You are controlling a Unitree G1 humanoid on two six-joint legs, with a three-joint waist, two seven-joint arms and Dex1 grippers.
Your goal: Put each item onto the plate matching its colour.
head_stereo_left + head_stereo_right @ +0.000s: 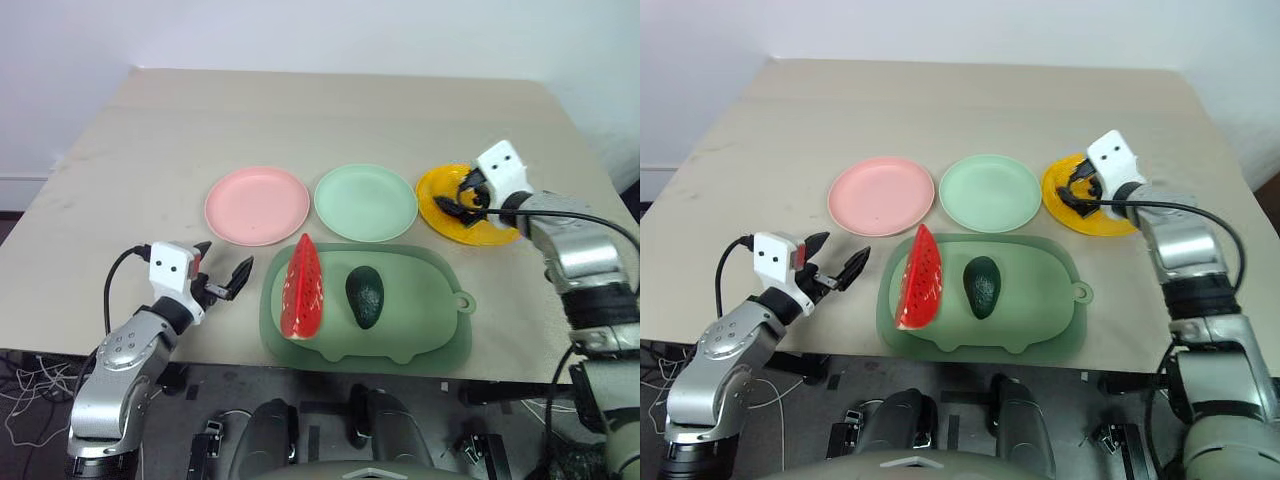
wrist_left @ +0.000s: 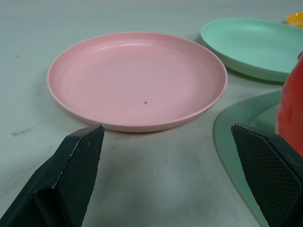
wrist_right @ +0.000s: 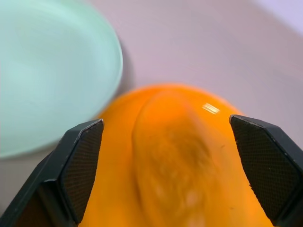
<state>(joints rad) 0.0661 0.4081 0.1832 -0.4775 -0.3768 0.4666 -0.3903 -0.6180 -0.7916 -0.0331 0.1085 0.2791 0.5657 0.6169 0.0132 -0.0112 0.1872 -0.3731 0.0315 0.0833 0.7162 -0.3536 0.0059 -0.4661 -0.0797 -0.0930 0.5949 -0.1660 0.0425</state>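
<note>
- Three small round plates sit in a row across the middle of the table [image 1: 330, 110]: a pink plate [image 1: 257, 205] on the left, a mint green plate [image 1: 366, 202] in the middle, and a yellow-orange plate [image 1: 440, 192] on the right.
- Three toy foods total, one of each.
- One big green tray [image 1: 420, 330] with a little tab sits on the near side of the plates, and two of the foods are on it: the watermelon wedge [image 1: 303, 288] on its left part, the avocado [image 1: 365, 296] just right of that. They're apart, not touching.
- The mango [image 3: 175, 161] is already lying on the yellow-orange plate, right between the spread fingers of the right gripper [image 1: 461, 199]. The jaws stand wide on either side of it with a gap, so it's let go, nothing held.
- The left gripper [image 1: 222, 272] hangs over bare table at the near left, jaws spread wide and empty. The pink plate is just beyond it, and the watermelon wedge is off to its right.
</note>
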